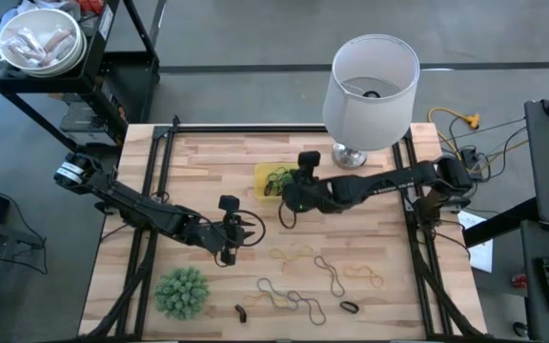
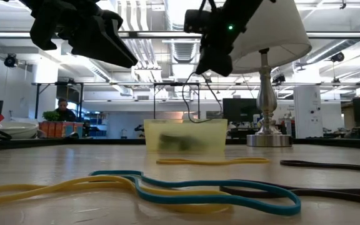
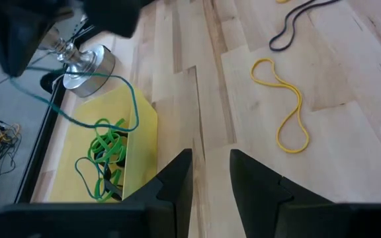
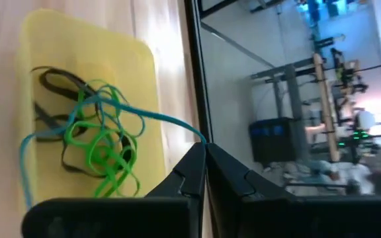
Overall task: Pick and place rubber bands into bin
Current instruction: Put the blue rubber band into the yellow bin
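The yellow bin (image 1: pixel 267 177) sits on the table near the far edge and holds green and dark rubber bands (image 4: pixel 101 142). My right gripper (image 1: pixel 289 197) hovers above the bin's near right side, shut on a teal rubber band (image 4: pixel 147 114). The bin also shows in the low view (image 2: pixel 186 136) and the left wrist view (image 3: pixel 141 125). My left gripper (image 3: pixel 210 165) is open and empty, above the table left of and nearer than the bin (image 1: pixel 232 236). Several loose bands (image 1: pixel 289 297) lie flat on the near half of the table. My right gripper pinches the teal band's upper end (image 4: pixel 194 135) between its two fingertips, coming from above. The band hangs below the fingers. Its lower loop (image 3: pixel 84 122) hangs in the air, about level with the bin's rim.
A white-shaded lamp (image 1: pixel 370 81) stands on its metal base (image 1: pixel 349 155) right of the bin. A spiky green plant ball (image 1: pixel 181 291) sits at the near left. Tan, yellow and dark bands (image 1: pixel 332 272) spread across the near right. A black frame rail (image 1: pixel 284 129) edges the far side.
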Motion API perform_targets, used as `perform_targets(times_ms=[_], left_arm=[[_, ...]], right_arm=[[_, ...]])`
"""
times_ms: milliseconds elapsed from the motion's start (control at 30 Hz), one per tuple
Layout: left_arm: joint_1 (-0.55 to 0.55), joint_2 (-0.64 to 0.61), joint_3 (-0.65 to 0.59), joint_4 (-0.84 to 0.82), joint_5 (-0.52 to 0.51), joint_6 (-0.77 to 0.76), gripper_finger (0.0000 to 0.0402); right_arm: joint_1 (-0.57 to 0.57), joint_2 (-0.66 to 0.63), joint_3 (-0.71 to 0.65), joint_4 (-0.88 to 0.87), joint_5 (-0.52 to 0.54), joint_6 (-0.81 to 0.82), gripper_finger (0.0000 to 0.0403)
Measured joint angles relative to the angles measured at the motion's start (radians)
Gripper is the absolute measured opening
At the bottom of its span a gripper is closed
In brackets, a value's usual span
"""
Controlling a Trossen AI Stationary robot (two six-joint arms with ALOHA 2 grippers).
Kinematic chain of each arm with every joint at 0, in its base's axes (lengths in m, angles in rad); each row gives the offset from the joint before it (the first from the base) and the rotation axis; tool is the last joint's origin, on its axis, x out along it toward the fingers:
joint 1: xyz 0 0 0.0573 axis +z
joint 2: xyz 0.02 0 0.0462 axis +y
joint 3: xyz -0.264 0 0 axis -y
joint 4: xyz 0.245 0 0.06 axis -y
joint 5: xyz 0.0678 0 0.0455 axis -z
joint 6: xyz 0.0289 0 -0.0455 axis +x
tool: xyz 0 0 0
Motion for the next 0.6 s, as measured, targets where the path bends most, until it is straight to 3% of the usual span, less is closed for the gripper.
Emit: perform_targets(times_ms=[600], left_arm=[[0.000,0.000,-0.001,0.000,0.000,0.000,0.0085]], right_arm=[[-0.155,0.000,0.004,0.066,-0.131,-0.047,0.0009]])
